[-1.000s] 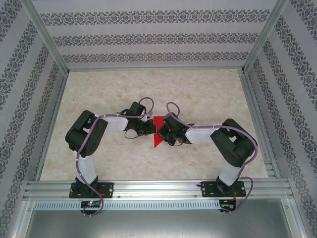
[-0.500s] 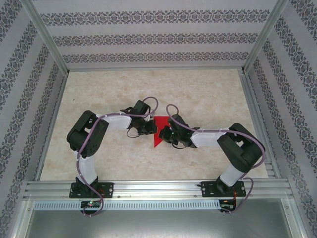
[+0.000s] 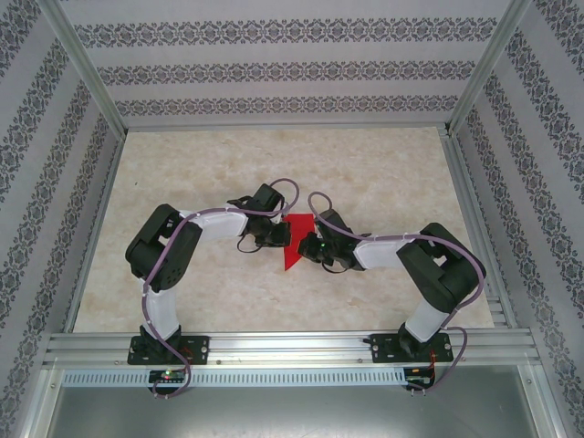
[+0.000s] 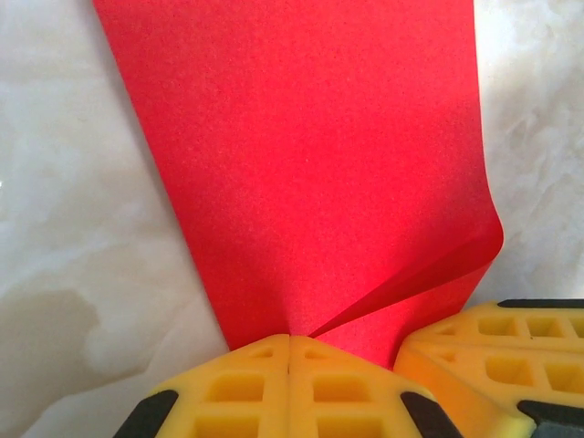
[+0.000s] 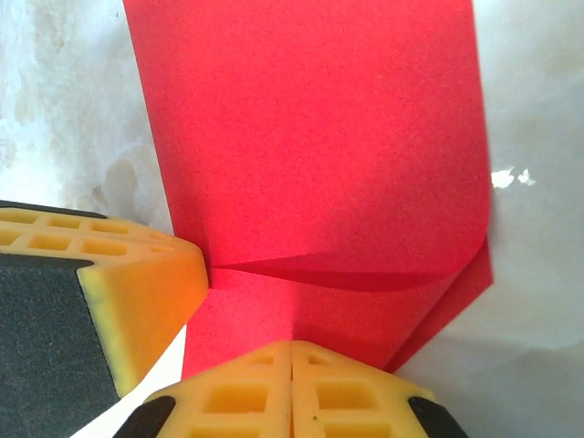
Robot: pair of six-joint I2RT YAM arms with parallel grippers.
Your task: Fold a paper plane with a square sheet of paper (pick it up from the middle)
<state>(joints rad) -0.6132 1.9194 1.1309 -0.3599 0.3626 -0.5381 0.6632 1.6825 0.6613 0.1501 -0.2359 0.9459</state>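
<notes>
Right at the middle of the top view, the square sheet of paper (image 3: 292, 254) lies on the pale marbled table (image 3: 383, 173), its red shape tapering to a point toward the lower part of the frame. The two arms reach in from either side and meet over it: the left gripper (image 3: 279, 235) on the sheet's left edge, the right gripper (image 3: 307, 246) on its right edge, the two heads almost touching.

In the left wrist view the left gripper's yellow fingers (image 4: 246, 383) are pressed together at the bottom centre. The sheet runs from them up to the top of the frame. A raised crease in the red paper runs straight into the seam between them, so they pinch a small pucker of the sheet. At the right edge of the paper a flap curls over in a soft roll, not pressed flat. One yellow finger of the other gripper sits in the lower right corner, just beside.

In the right wrist view the right gripper's fingers (image 5: 338, 392) are also closed tight against each other at the bottom centre, their tips on the red paper. Whether they nip the paper or only press on it, I cannot tell. Above them a layer of the sheet bends over in a rounded fold toward the right. The left gripper's finger, yellow with a black pad, comes in from the left edge and touches the paper's side.
</notes>
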